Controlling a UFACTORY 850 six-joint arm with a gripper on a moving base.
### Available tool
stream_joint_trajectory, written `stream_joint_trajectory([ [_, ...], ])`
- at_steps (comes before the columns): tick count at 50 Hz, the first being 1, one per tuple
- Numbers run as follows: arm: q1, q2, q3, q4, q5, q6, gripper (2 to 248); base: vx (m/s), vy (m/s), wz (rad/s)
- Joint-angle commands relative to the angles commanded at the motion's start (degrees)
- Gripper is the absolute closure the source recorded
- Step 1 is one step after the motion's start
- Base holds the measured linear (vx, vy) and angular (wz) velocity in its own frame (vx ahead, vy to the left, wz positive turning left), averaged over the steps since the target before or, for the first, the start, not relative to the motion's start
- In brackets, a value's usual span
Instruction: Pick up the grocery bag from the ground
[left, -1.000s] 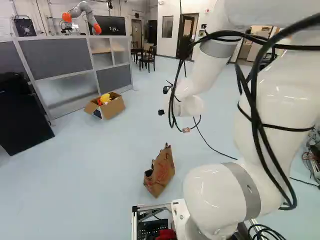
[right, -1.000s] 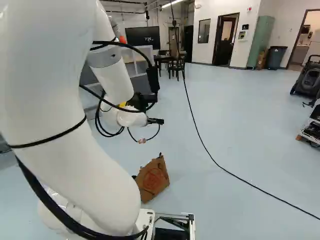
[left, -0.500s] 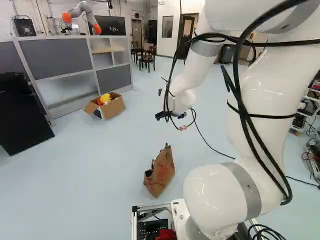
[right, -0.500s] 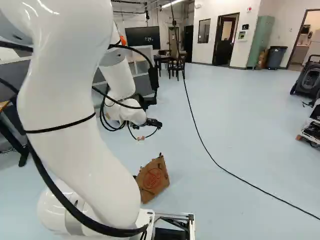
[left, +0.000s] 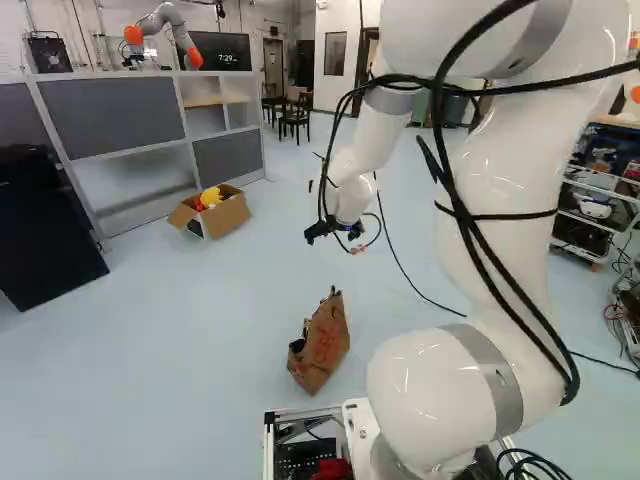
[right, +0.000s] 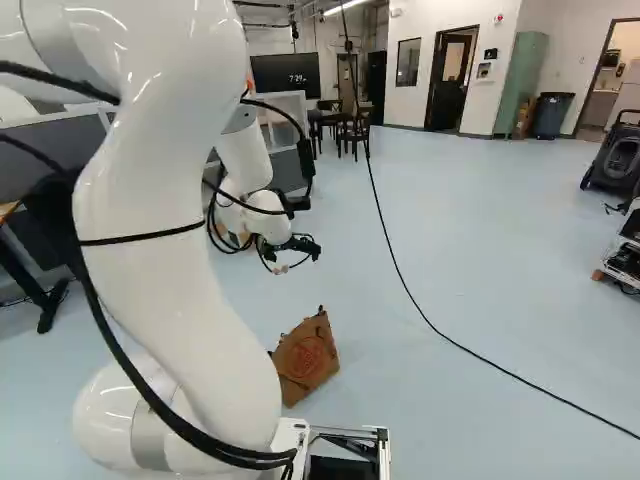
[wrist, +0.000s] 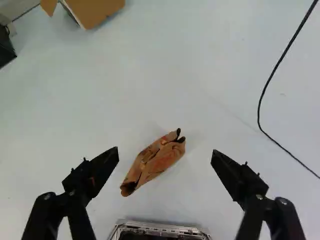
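1. Pale blue floor (left: 180, 350) all round, and the brown grocery bag (left: 322, 345) was set down on it, just beyond the base's metal frame (wrist: 160, 230).
2. The tool (wrist: 166, 152) was held well above that, pointed down, fingers (wrist: 101, 167) spread wide, nothing gripped.
3. Main thing, imo: seen along the tool, the bag was framed between the fingers but well below them, so mostly a drop was called for.
4. Catch: the bag's long axis was slanted against the finger-to-finger line, neither lined up nor square, one end angled towards the frame, the other away.
5. Probably a bit of wrist twist was needed so the narrow width could be pinched; otherwise an end might've been clipped and the bag knocked over.
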Motion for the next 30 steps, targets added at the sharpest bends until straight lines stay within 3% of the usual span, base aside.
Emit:
stream_joint_trajectory([
  [30, 0.3, -7.0, -3.5, 0.0, 0.0, 0.0, 3, 0.000, 0.000, 0.000],
])
